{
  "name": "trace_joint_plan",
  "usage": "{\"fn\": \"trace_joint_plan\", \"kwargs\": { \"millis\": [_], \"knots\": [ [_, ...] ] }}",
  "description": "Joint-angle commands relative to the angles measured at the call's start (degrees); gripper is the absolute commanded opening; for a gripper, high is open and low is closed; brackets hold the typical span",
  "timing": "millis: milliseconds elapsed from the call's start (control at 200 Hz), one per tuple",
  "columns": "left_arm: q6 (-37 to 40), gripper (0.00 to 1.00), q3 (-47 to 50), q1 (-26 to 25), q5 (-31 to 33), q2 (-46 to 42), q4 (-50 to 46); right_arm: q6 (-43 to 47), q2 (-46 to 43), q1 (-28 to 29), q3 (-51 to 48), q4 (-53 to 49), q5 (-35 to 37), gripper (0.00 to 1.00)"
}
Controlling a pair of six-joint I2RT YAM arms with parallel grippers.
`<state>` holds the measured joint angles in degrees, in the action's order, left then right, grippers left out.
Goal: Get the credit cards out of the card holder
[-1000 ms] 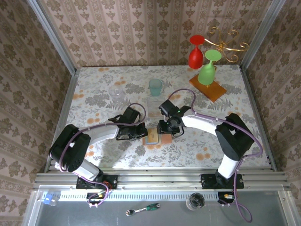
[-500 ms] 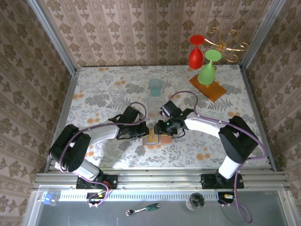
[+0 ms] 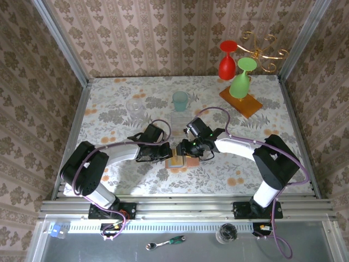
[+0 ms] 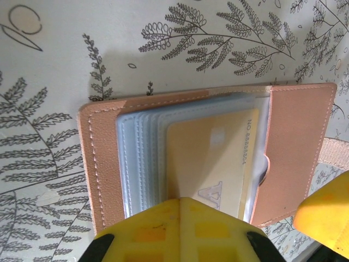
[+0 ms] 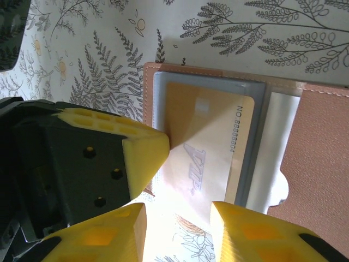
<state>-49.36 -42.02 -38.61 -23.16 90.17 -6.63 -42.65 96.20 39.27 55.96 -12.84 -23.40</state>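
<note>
The tan card holder [image 3: 185, 160] lies open on the flowered table between both arms, its grey pockets [image 4: 139, 158] facing up. An orange-gold credit card [image 4: 210, 158] sits in the pockets, and its lower end sticks out over the table [image 5: 210, 147]. My left gripper [image 4: 182, 201] is shut, its tip pressing down on the pockets beside the card; its fingers [image 5: 143, 150] show from the other wrist too. My right gripper [image 5: 177, 232] is open, with the card's free end lying in the gap between its fingers [image 5: 256, 234].
A teal cup [image 3: 180, 101] and a clear glass [image 3: 135, 106] stand behind the arms. At the back right a wooden slab [image 3: 240, 102] sits under a red glass [image 3: 227, 64] and a green glass [image 3: 241, 81] hanging upside down from a gold stand [image 3: 266, 50].
My right gripper has edged left toward the card holder, its jaws narrowing slightly. The left gripper has stayed put on the holder.
</note>
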Motion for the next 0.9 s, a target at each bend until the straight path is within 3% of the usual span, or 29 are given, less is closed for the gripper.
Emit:
{"fn": "trace_joint_plan", "kwargs": {
  "millis": [0,365,895],
  "knots": [
    [1.6,0.0,-0.6,-0.2,1.4,1.1,-2.6,-1.0,1.9,-0.2,0.2,1.5,-2.1,0.35],
    [1.5,0.04,-0.9,-0.2,2.2,-3.0,-3.3,-0.8,4.3,-0.6,1.0,2.2,-2.9,0.32],
    [1.5,0.0,-0.8,-0.1,2.1,0.4,-4.3,-0.4,5.9,-0.9,1.3,2.6,-3.8,0.28]
  ]
}}
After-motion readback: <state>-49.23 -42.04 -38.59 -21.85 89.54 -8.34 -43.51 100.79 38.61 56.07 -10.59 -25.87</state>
